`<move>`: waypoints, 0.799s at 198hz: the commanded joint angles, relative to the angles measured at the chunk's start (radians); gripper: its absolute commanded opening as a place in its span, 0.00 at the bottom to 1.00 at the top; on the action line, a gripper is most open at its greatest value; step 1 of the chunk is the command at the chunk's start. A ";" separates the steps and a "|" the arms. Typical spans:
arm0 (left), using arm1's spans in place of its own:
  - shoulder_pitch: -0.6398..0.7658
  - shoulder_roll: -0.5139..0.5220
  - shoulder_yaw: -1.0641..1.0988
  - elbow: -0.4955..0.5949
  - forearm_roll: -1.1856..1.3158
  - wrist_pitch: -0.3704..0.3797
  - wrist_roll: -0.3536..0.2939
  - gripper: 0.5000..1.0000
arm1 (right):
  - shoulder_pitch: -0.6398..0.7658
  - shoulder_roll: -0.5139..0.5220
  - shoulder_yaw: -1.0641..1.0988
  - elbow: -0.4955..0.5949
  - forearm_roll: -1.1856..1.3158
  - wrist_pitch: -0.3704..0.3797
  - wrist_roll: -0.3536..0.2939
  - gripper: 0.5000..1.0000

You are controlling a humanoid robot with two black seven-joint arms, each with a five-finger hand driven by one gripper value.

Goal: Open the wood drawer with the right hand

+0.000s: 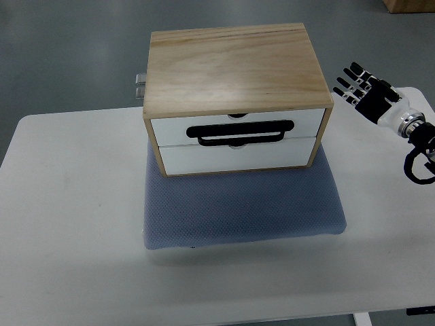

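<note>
A light wood drawer box (234, 64) stands on a blue-grey mat (241, 207) in the middle of the white table (68, 224). It has two white drawer fronts, both closed. A black handle (241, 131) lies across the upper front. My right hand (363, 88) hovers to the right of the box, lower than its top, a short gap away from it. Its black fingers (348, 85) are stretched out towards the box and hold nothing. The left arm does not show.
A small grey metal part (140, 86) sticks out behind the box's left rear corner. The table's front edge runs along the bottom of the picture. A brown box corner (408, 5) shows at the top right, on the floor.
</note>
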 commanded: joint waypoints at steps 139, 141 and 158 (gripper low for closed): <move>-0.001 0.000 -0.001 0.002 0.000 0.000 0.001 1.00 | -0.003 -0.007 0.000 0.000 0.001 -0.002 0.000 0.91; 0.001 0.000 -0.001 0.002 0.000 0.000 0.001 1.00 | -0.003 -0.007 0.000 0.000 0.001 -0.003 0.000 0.91; 0.001 0.000 0.001 0.003 0.000 0.000 -0.001 1.00 | -0.003 -0.013 0.005 0.000 0.004 -0.006 0.001 0.91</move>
